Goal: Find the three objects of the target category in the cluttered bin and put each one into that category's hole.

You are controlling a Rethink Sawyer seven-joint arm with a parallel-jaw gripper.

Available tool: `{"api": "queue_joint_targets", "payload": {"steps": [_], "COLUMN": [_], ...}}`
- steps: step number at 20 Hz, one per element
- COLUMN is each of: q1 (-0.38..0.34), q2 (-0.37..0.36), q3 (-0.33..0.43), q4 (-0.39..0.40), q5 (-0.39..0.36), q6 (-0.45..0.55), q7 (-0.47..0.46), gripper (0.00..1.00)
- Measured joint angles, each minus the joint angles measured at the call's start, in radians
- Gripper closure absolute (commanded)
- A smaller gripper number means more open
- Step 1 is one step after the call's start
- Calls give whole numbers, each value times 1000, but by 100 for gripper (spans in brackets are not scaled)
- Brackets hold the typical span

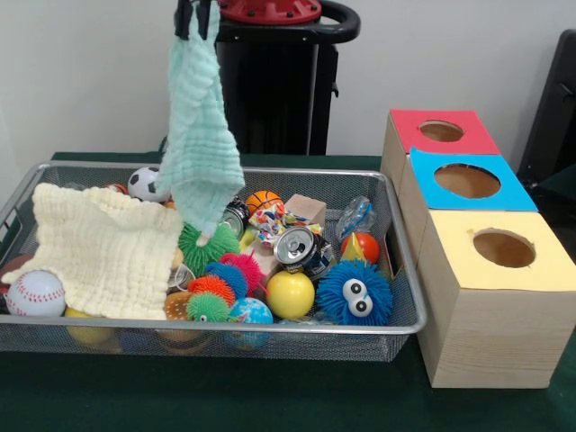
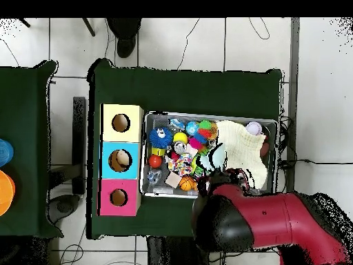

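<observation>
Room: pale wall, tiled floor, cables trailing.
Desk point(image 1: 270, 396): green cloth cover.
Bin point(image 1: 297, 344): wire mesh, crowded with balls, can, spiky toys.
Green cloth point(image 1: 200, 135): hanging above bin's middle, pinched at its top corner by the tool point(image 1: 196, 18); judged light, limp, likely to sway and snag.
Cream cloth point(image 1: 103, 247): draped over bin's left end; grip a raised fold.
Boxes point(image 1: 486, 270): beside bin, red, blue, yellow holes.

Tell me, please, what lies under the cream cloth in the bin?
Beneath the cream cloth a baseball and a yellow ball peek out at its front edge; whatever else it covers in the wire bin stays hidden.
</observation>
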Motion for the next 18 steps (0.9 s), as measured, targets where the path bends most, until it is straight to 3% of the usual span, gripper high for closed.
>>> {"api": "queue_joint_targets", "payload": {"steps": [8, 18], "q1": [8, 138], "q2": [-23, -12], "q3": [30, 31], "q4": [53, 78], "q5": [82, 106], "q6": [0, 0], "q7": [0, 0], "gripper": [100, 100]}}
